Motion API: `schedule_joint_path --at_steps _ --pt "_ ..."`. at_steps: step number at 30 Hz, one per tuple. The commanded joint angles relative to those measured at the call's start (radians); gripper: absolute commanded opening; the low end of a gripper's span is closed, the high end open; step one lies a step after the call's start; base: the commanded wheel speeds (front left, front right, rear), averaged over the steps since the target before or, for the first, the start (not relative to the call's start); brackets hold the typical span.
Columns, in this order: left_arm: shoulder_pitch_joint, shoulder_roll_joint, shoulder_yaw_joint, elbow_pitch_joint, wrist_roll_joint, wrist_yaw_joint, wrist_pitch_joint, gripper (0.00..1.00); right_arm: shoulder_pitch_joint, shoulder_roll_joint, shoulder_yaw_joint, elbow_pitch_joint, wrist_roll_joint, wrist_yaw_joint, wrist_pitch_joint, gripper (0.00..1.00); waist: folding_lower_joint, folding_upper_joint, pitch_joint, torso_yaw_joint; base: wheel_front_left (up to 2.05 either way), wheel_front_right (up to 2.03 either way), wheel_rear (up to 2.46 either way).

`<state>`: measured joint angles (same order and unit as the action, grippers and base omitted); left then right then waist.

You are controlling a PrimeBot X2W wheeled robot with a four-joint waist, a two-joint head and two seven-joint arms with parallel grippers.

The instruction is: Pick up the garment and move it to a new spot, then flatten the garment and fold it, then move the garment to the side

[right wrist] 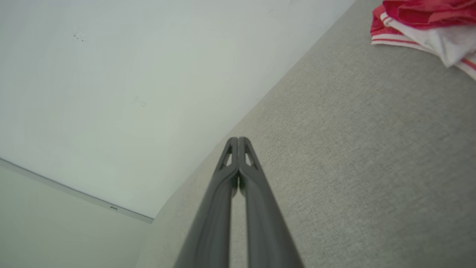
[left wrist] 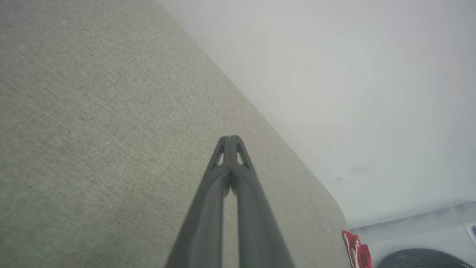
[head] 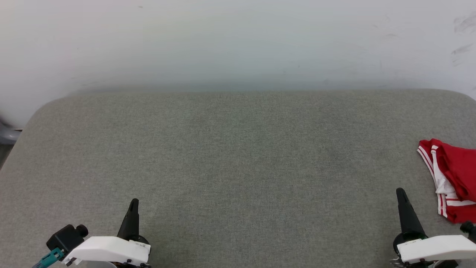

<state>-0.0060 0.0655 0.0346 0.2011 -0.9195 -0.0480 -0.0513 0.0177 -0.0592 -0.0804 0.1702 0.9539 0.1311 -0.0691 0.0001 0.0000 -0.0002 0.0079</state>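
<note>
- Garment lay bunched at the right edge of the table, cut off by the head view; this fits either waiting for pick-up or put aside.
- Its long axis seemed near-to-far, striped trim facing the table's middle.
- Left gripper and right gripper sat at the near corners, fingers together, holding nothing, probably parked.

A broad worktop covered in grey-green woven fabric is stretching across the room, its far corners rounding off just short of a plain pale wall. Soft, even light is falling over both, and a faint shadow is lying along the line where they meet. A few dark scuff marks are showing high on the wall at the right, and something grey and curved is peeking out past the worktop's left corner.
</note>
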Motion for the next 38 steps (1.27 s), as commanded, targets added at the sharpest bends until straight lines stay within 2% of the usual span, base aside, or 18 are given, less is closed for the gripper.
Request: schedule_joint_path --at_steps 1,38 --pt "-0.025 0.002 0.004 -0.007 -0.02 -0.007 0.003 0.0 -0.031 -0.008 -0.001 -0.007 0.02 0.0 0.003 0.0 -0.0001 0.0 0.0 0.0 0.0 0.0 0.0" --pt "-0.074 -0.008 0.051 0.023 -0.413 -0.052 0.101 0.0 -0.089 -0.006 -0.011 0.041 0.402 0.0 0.102 0.0 -0.0001 0.0 0.002 -0.004 0.0 0.0 0.0"
